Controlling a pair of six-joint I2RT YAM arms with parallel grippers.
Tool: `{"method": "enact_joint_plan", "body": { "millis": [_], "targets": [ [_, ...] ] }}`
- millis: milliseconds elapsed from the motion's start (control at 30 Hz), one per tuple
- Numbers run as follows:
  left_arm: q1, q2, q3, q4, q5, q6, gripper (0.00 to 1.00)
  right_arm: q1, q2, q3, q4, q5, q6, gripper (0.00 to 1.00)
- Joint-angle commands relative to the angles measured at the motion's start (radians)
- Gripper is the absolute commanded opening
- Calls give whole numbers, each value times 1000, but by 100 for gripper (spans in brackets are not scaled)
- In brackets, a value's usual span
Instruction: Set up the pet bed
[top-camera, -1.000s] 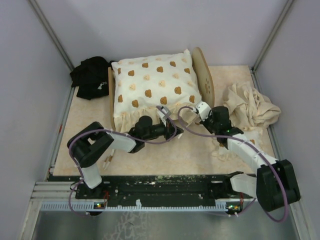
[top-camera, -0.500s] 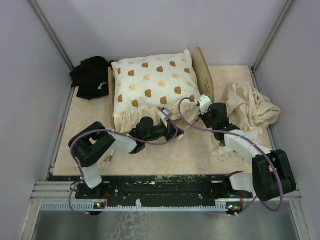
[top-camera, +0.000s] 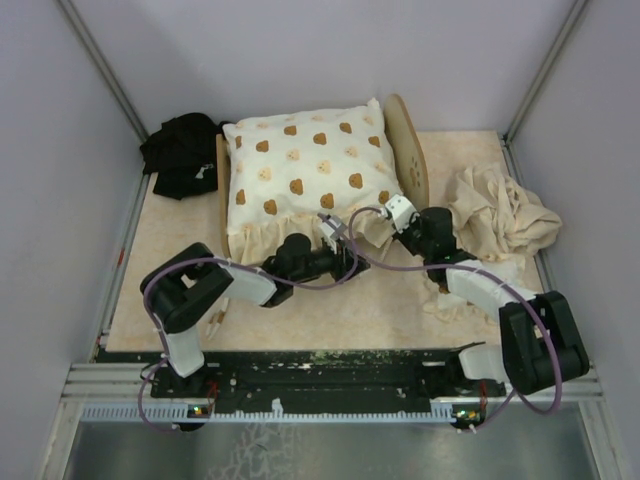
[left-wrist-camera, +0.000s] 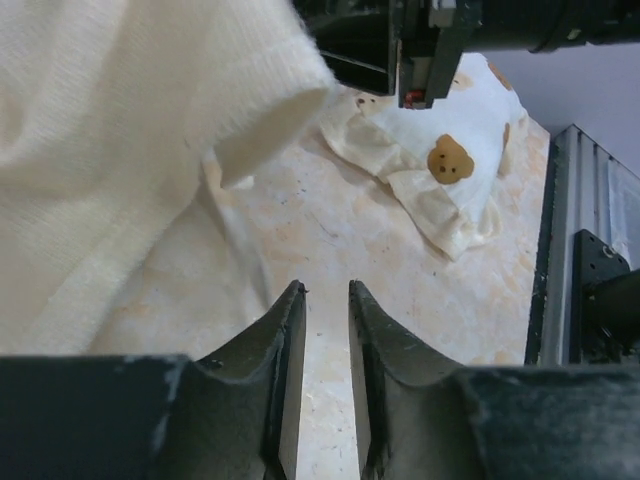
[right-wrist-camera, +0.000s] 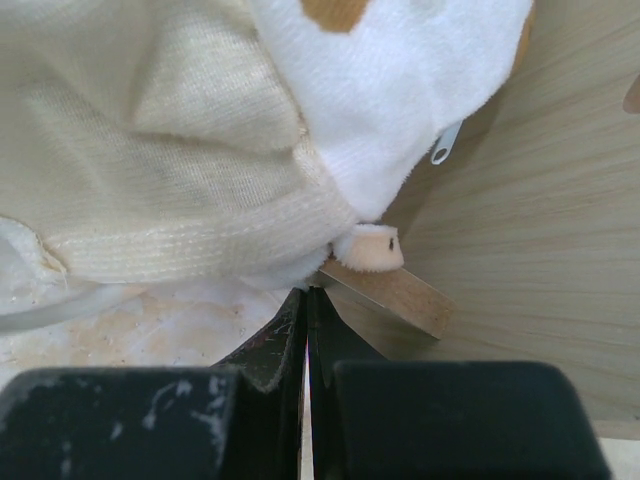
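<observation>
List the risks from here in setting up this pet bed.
The right gripper is shut at the frilled cushion's hem beside the wooden headboard; pushing on could strike the wood.
The left gripper, jaws slightly apart and empty, sits by the cushion; a snag could drag it askew.

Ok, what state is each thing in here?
pet bed: upright, mostly covered by the cushion.
cushion: lying flat on the pet bed.
beige cloth: crumpled heap, right of the bed.
black cloth: bunched up, far left.
left gripper: slightly open, empty.
right gripper: shut, tips at the cushion's frill.
</observation>
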Motion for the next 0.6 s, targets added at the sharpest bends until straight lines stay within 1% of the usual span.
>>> {"method": "enact_joint_plan", "body": {
  "millis": [0, 167, 267, 300, 367, 533, 567],
  "targets": [
    [3, -34, 61, -55, -78, 14, 34, -17, -2, -6, 163, -75, -57, 0],
    [33, -56, 107, -73, -100, -45, 45, -33, -5, -30, 233, -96, -28, 0],
    [48, -56, 139, -78, -103, -66, 47, -35, 4, -52, 291, -117, -21, 0],
    [50, -54, 153, -85, -105, -65, 46, -35, 7, -57, 312, -120, -22, 0],
    [58, -45, 180, -105, -101, -58, 41, -37, 8, -68, 343, -126, -34, 0],
    [82, -26, 242, -119, -80, -82, 40, -42, -2, -88, 395, -157, -70, 0],
    [85, -25, 254, -119, -73, -86, 36, -44, -2, -87, 399, -160, -74, 0]
  ]
}}
